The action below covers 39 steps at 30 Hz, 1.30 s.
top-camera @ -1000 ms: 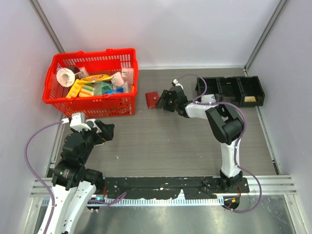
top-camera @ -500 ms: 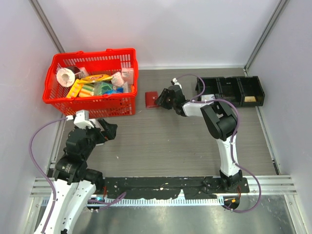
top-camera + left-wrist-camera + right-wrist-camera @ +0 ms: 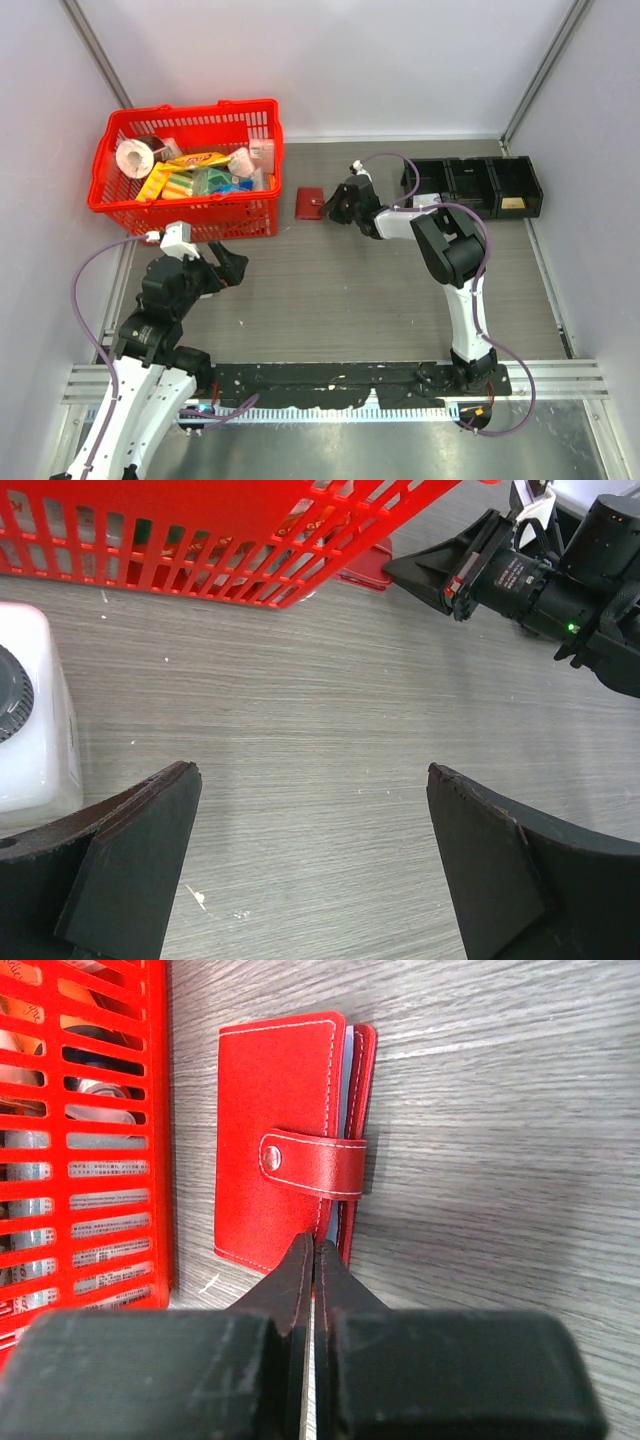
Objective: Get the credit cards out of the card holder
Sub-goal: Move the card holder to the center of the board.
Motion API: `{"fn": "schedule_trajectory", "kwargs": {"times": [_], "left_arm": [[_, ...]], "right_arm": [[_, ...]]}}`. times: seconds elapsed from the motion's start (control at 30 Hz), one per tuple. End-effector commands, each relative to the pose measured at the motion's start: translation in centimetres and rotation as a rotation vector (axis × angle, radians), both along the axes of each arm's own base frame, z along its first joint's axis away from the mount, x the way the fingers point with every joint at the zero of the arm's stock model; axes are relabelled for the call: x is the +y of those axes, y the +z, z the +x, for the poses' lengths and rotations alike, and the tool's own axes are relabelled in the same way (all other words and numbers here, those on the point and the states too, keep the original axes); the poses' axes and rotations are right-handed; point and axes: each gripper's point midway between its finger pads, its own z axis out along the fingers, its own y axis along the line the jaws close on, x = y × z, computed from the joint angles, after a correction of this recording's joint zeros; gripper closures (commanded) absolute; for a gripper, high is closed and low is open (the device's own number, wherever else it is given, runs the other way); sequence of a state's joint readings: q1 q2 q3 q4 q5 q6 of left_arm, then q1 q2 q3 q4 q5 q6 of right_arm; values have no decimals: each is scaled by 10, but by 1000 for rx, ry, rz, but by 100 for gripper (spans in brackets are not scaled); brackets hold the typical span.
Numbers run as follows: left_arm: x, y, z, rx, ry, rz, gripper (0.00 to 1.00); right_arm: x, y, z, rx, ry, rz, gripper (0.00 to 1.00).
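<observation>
Card holder (image 3: 290, 1140) lies snapped shut on the counter (image 3: 500, 1160) beside the red basket (image 3: 80, 1110); no credit cards are out, all hidden inside. Right end effector (image 3: 312, 1260) is clenched at its edge; whether it pinches the cover is unclear. Left end effector (image 3: 310, 870) hangs released, well apart.
</observation>
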<state>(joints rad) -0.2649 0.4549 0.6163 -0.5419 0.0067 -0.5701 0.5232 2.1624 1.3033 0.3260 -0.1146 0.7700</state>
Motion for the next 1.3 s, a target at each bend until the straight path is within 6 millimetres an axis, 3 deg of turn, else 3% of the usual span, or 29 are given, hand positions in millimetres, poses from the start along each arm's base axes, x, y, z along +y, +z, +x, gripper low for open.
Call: {"fn": "schedule_trajectory", "kwargs": {"times": [0.0, 0.1, 0.13, 0.17, 0.2, 0.23, 0.27, 0.3, 0.33, 0.37, 0.4, 0.43, 0.47, 0.5, 0.53, 0.57, 0.6, 0.63, 0.67, 0.7, 0.8, 0.83, 0.97, 1.13, 1.27], "left_arm": [[-7, 10, 5, -32, -24, -34, 0], [-8, 9, 5, -29, -25, -38, 0], [-8, 10, 5, -30, -26, -40, 0], [-9, 9, 4, -26, -31, -38, 0], [-9, 8, 5, -24, -33, -39, 0], [-10, 7, 6, -22, -38, -37, 0], [-12, 4, 6, -15, -46, -37, 0], [-15, 3, 7, -12, -59, -38, 0], [-17, 1, 9, 3, -67, -38, 0], [-21, 0, 10, 12, -82, -43, 0], [-25, -2, 11, 26, -95, -46, 0], [-30, -4, 13, 42, -111, -55, 0], [-37, -6, 13, 63, -133, -65, 0], [-44, -9, 15, 83, -149, -72, 0], [-52, -12, 16, 102, -162, -74, 0], [-59, -16, 18, 115, -165, -74, 0], [-69, -19, 17, 126, -181, -68, 0], [-78, -20, 18, 125, -189, -69, 0], [-87, -24, 18, 133, -193, -61, 0], [-98, -29, 17, 150, -204, -66, 0], [-118, -41, 16, 190, -222, -23, 0], [-123, -44, 18, 205, -217, 4, 1], [-134, -57, 18, 298, -203, 114, 0], [-134, -74, 15, 386, -134, 203, 0], [-125, -85, 13, 446, -71, 258, 0]], "right_arm": [[4, 23, -8, -31, 41, 27, 99], [1, 32, -21, -30, 58, 39, 99], [-3, 25, -29, -5, 64, 30, 99], [-3, 34, -33, -13, 74, 40, 99], [-10, 23, -45, 17, 76, 27, 99], [-10, 35, -50, 6, 84, 41, 99], [-18, 23, -63, 38, 86, 27, 99], [-19, 35, -70, 28, 95, 41, 99], [-25, 22, -86, 68, 99, 30, 99], [-28, 31, -95, 58, 106, 40, 99], [-35, 21, -111, 89, 109, 21, 99], [-39, 31, -120, 76, 110, 24, 99], [-45, 18, -139, 112, 119, -6, 99], [-47, 28, -148, 93, 126, -4, 99], [-55, 14, -166, 129, 130, -39, 99], [-56, 27, -173, 102, 134, -33, 99], [-62, 16, -189, 131, 142, -66, 99], [-65, 27, -194, 107, 139, -63, 99], [-73, 19, -205, 127, 135, -100, 99], [-75, 31, -209, 94, 139, -99, 99], [-94, 34, -219, 77, 110, -163, 95], [-95, 47, -216, 31, 111, -160, 90], [-124, 61, -220, 4, 66, -278, 57], [-160, 89, -213, -77, -19, -431, 22], [-191, 110, -205, -93, -156, -546, 9]]}}
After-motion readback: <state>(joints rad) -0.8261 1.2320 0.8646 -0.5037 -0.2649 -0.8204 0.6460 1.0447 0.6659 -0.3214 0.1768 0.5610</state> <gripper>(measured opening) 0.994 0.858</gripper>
